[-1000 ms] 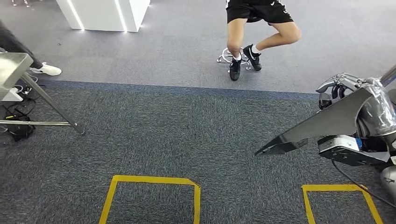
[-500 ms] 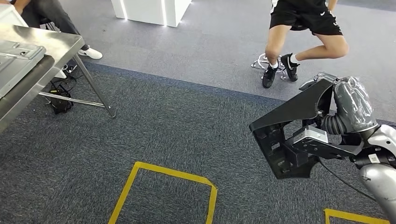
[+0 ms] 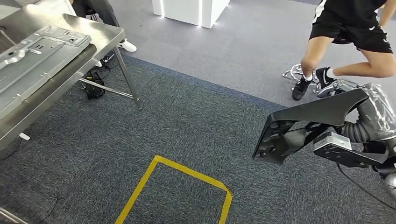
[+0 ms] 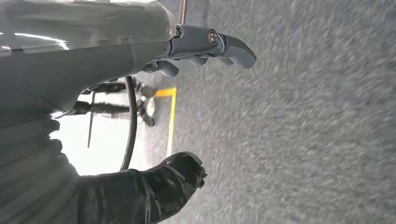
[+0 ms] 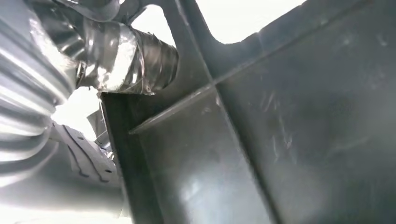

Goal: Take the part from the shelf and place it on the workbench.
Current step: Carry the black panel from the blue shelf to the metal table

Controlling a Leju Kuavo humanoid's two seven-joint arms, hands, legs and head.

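Note:
The part (image 3: 308, 116) is a large black plastic panel with a ribbed frame, carried above the carpet at the right of the head view. My right hand (image 3: 373, 114) grips its right-hand end. In the right wrist view the thumb (image 5: 135, 60) presses against the part (image 5: 280, 140), whose dark inner face is crossed by ribs. The steel workbench (image 3: 100, 35) stands at the upper left, well apart from the part. My left hand (image 4: 116, 56) hangs over the carpet with its fingers (image 4: 224, 44) and thumb (image 4: 173, 177) apart, holding nothing.
A stamped metal sheet (image 3: 37, 56) lies on the workbench. A person (image 3: 345, 51) sits on a stool (image 3: 292, 74) at the upper right, and another person's shoe (image 3: 126, 45) shows behind the bench leg. Yellow tape (image 3: 187, 172) marks a square on the carpet. A white plinth (image 3: 191, 9) stands behind.
The camera has swung left, so the workbench has come further into view and the seated person has slid right. My right hand still holds the black part, now tilted differently.

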